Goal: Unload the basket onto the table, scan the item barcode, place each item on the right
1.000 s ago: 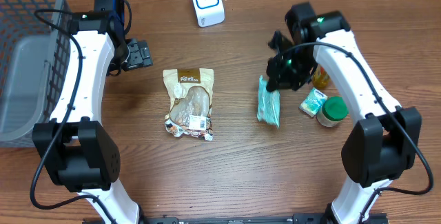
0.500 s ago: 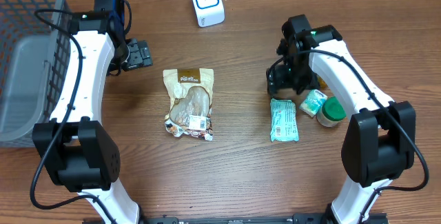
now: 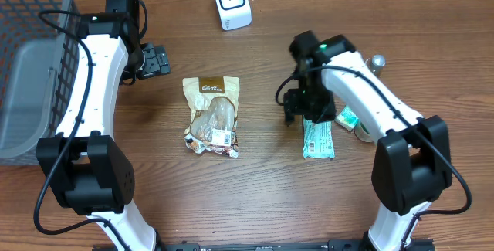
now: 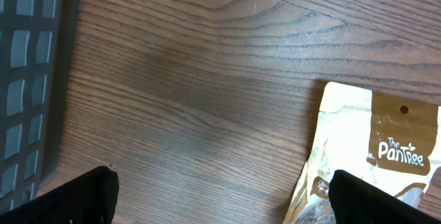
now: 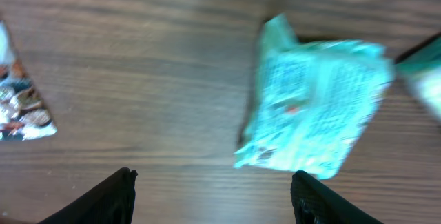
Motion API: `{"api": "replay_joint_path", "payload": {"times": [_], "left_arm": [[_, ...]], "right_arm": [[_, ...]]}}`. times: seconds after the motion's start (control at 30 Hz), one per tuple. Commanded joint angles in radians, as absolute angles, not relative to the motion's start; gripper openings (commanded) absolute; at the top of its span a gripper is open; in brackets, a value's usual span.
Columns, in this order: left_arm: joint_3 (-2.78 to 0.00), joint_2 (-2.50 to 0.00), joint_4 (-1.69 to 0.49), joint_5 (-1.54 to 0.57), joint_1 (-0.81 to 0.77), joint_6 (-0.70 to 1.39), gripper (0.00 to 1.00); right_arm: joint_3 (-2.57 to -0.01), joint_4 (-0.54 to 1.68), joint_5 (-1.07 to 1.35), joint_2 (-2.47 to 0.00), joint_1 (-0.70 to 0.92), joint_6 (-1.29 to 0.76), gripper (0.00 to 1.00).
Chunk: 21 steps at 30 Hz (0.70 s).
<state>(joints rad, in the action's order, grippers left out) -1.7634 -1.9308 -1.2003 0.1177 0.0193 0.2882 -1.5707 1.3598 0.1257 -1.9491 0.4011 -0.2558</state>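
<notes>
Teal packet lies flat on the table just beside the right gripper, jaws spread and empty; left gripper likewise spread, holding nothing; the packet looks light, soft and crinkly, likely slippery; best pinched across a sealed end edge.

Bare surface runs between the brown pouch and the teal packet, and the near side lies open too. The basket walls the left edge. The scanner stands at the far edge. Small containers crowd the packet's right side, under the right arm.
</notes>
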Motion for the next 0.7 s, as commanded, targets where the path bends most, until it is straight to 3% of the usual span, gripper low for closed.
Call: {"api": "replay_joint_path", "payload": {"times": [0.0,0.3,0.47,0.67], "left_arm": [[-1.779,-1.916,-1.200,0.131,0.012,0.284,1.00],[-1.779,-1.916,-1.200,0.131,0.012,0.284,1.00],[-1.779,-1.916,-1.200,0.131,0.012,0.284,0.99],[-1.779,-1.916,-1.200,0.131,0.012,0.284,1.00]], "right_arm": [[-1.570,1.356,0.133,-1.942,0.462,-0.331,0.69],[-1.570,1.276,0.132,-1.942,0.580,-0.375,0.70],[-1.570,1.241,0.130,-1.942,0.613,-0.395,0.61],[-1.570,1.224,0.116,-1.942,0.621,-0.400,0.60]]}}
